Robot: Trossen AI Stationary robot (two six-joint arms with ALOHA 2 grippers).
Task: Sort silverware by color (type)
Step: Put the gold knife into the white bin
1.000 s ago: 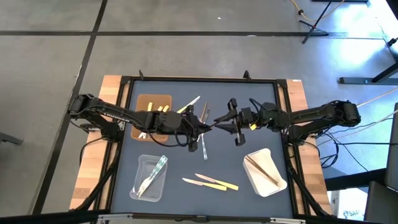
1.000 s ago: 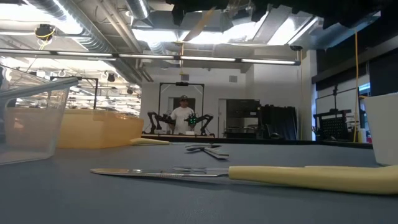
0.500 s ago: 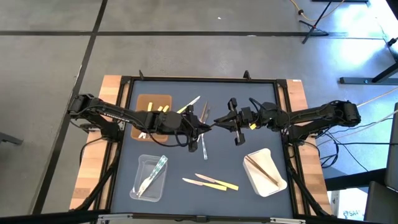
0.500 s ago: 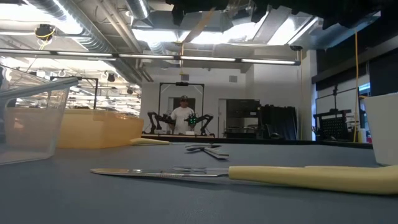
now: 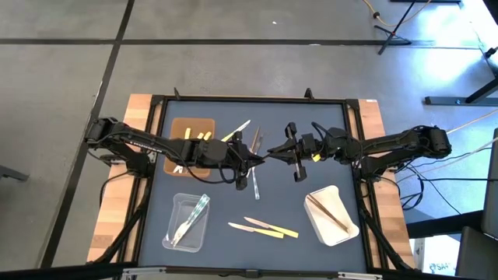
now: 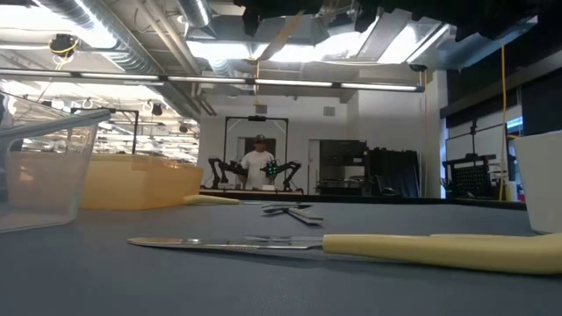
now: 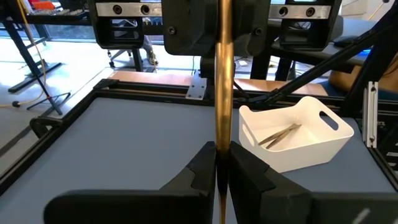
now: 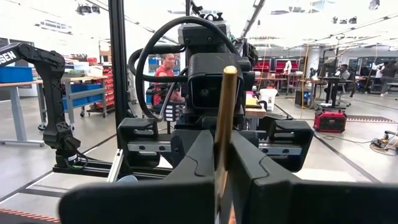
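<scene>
A thin gold-coloured metal utensil (image 7: 224, 81) hangs in the air over the middle of the table, and both grippers are shut on it. My left gripper (image 5: 255, 159) reaches in from the table's left, my right gripper (image 5: 274, 152) from the right, and their tips almost meet. More silverware lies loose on the dark mat: pale yellow pieces (image 5: 264, 227) near the front, clear ones (image 5: 255, 183) at the centre, and a pale one (image 5: 237, 131) farther back. My left gripper (image 7: 222, 168) pinches one end of the metal utensil (image 7: 222, 146) between its two fingers (image 7: 245, 171). It comes roughly level from the table's left, and the utensil runs on forward along the fingers, clear of the table. My right gripper (image 8: 219, 168) pinches the utensil's other end (image 8: 217, 155) between its two fingers (image 8: 199, 162), coming from the table's right. The utensil sticks out ahead along the fingers toward the left arm, lifted clear.
A brown tray (image 5: 191, 128) with yellow pieces stands at the back left. At the front left is a clear tray (image 5: 175, 233) holding clear pieces, and at the front right a white tray (image 5: 342, 232) with gold-brown metal ones. A black frame (image 5: 249, 99) borders the mat.
</scene>
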